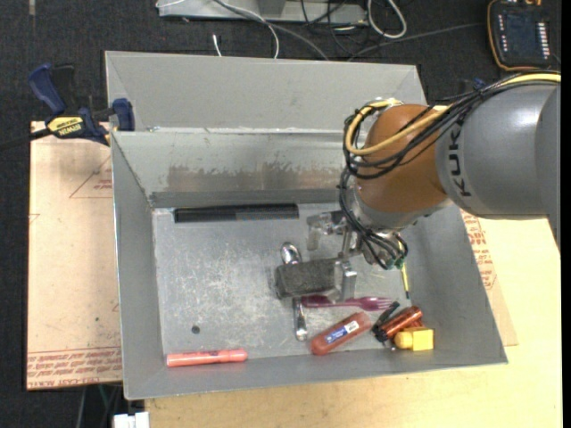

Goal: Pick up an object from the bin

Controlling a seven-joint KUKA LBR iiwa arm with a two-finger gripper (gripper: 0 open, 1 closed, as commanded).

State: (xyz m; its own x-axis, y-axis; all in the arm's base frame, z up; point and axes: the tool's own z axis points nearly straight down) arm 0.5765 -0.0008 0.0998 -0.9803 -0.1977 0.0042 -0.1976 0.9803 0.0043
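Grey sheet-metal bin (134, 239), its floor scuffed, holds scattered small things. The arm's orange domed wrist cover and looped cables hide the top of the gripper (332, 253). Its two metal fingers stand apart with nothing between them, just at 1 o'clock of a dark grey, rough-looking rectangular block (302, 279) near the floor's middle. Whether the lower finger touches the block's right end is unclear. A shiny metal utensil (301, 324) is partly hidden under the block. At 4 o'clock lie a purple plastic fork (352, 302), a red tube (339, 334) and a yellow block (416, 338). A pink marker (205, 358) lies at 7 o'clock, and a long black bar (236, 213) at 11.
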